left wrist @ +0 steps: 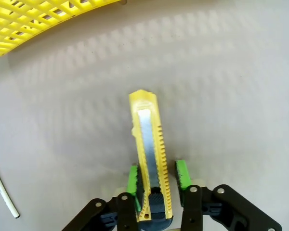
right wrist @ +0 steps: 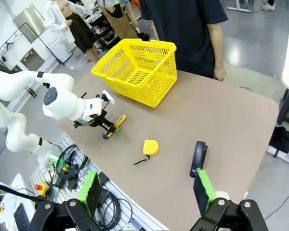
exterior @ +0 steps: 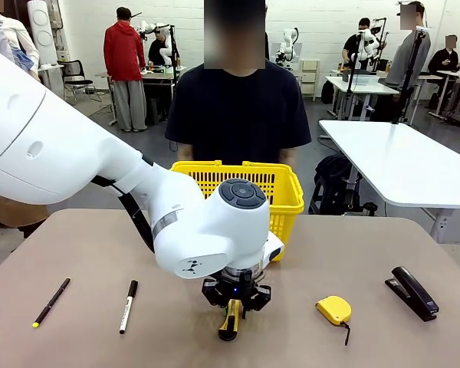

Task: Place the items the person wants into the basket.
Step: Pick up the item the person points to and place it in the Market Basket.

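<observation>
The left claw straddles the knife's black end on the bench, across its long axis. One pad touches, the other stands just off, not pinching. The basket lies beyond. The right claw is spread, well apart.

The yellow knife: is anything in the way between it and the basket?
No, nothing visible. The table between the utility knife and the yellow basket is bare. The left gripper straddles the knife, so it would likely only need lifting over the basket's near wall.
</observation>
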Available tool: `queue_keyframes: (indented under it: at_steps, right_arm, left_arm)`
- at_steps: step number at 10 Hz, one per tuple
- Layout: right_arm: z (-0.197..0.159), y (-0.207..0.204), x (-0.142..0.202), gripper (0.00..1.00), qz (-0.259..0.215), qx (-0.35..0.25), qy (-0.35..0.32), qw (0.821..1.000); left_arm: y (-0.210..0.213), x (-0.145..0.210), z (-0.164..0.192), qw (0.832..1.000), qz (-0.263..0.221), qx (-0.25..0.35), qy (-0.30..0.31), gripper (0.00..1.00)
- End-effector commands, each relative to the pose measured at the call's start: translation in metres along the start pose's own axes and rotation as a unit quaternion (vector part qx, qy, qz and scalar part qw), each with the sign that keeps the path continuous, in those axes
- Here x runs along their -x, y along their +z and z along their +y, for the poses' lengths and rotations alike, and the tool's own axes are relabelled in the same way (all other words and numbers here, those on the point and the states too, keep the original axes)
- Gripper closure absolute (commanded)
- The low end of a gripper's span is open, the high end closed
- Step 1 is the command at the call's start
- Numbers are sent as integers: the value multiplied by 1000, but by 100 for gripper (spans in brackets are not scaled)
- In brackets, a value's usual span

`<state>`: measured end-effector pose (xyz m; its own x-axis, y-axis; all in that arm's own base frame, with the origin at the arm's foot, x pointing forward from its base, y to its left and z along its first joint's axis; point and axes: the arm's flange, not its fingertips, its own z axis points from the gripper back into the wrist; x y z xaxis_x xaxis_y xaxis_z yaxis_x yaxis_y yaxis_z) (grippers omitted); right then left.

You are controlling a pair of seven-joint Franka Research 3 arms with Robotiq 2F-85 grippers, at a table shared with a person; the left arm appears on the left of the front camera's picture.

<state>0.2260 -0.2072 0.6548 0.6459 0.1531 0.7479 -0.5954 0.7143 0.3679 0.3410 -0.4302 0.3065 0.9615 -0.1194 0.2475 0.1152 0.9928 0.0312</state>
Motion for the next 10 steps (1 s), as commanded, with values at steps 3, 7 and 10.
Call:
queue_keyframes:
  at_steps: [3,7,10]
  right_arm:
    - [-1,-2,1,0,-6,-6,6,1000]
    - [-1,-2,1,0,-6,-6,6,1000]
    - [-1,-2,1,0,-6,-6,6,1000]
  left_arm:
    - [-12,4,2,1000,9,6,-3,100]
    - [20,-2,10,996,62,8,-60,100]
    - [188,1,73,986,34,38,-157,100]
